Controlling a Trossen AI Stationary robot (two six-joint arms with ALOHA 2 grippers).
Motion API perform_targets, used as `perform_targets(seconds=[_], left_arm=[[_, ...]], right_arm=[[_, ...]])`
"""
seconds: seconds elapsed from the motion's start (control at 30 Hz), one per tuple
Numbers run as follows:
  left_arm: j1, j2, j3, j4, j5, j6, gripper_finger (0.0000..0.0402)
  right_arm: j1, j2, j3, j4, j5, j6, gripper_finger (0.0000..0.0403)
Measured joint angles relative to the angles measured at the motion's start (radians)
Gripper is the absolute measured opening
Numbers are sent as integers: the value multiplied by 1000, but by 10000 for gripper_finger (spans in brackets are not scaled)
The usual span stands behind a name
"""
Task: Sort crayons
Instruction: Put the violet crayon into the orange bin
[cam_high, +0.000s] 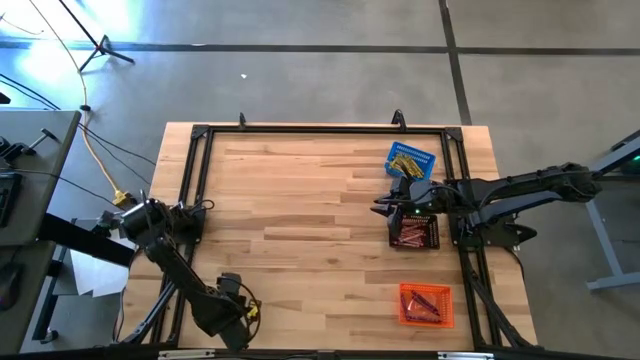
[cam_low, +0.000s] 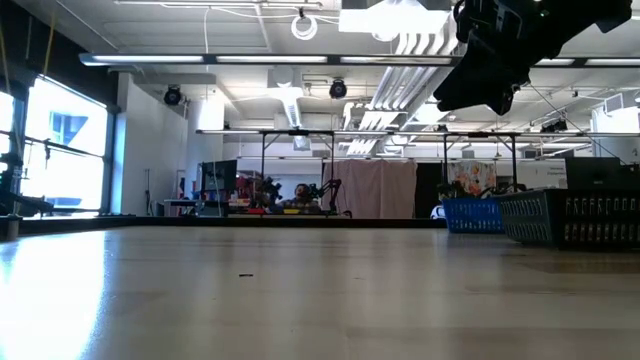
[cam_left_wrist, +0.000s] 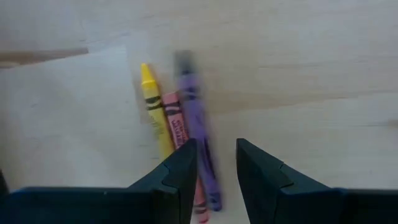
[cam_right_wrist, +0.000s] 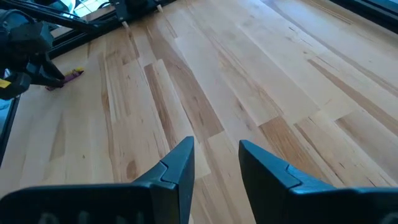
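Crayons, three loose: yellow crayon (cam_left_wrist: 151, 99), pink crayon (cam_left_wrist: 176, 121), purple crayon (cam_left_wrist: 196, 124), lying side by side and touching on the table (cam_high: 300, 220) at its near-left corner, directly under the left gripper (cam_left_wrist: 214, 163).

Handling, as judged: light, stiff wax sticks in paper wrappers; round, so prone to roll; liable to snap if squeezed hard or levered. Best taken across the middle of the barrel, one at a time. The purple one lies outermost and partly between the jaws, so it looks the easiest to take first; its neighbours press close and may be dragged along.

Left gripper: jaws open, a narrow gap, nothing held, hovering low over the trio.

Right gripper (cam_right_wrist: 214, 163): jaws parted, empty, held above the black basket (cam_high: 414, 232) at the table's right side.

Baskets: blue basket (cam_high: 410, 160) holds yellow crayons; black basket holds reddish ones; orange basket (cam_high: 426, 304) holds more, colour unclear.
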Motion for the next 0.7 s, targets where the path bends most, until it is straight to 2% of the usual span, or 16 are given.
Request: perform_targets(seconds=[0.17,0.4,0.5,0.63,0.7], left_arm=[[2,46,5,25,12,5,99],[2,63,3,27,10,16,93],[10,64,3,31,13,23,67],[17,60,3,28,18,50,13],[23,54,2,24,20,53,7]], right_arm=[[0,39,0,4,0,18,113],[1,162,0,21,-5,42,113],[3,206,0,51,-34,37,113],[5,212,12,59,-83,13,113],[5,195,24,60,-115,-3,113]])
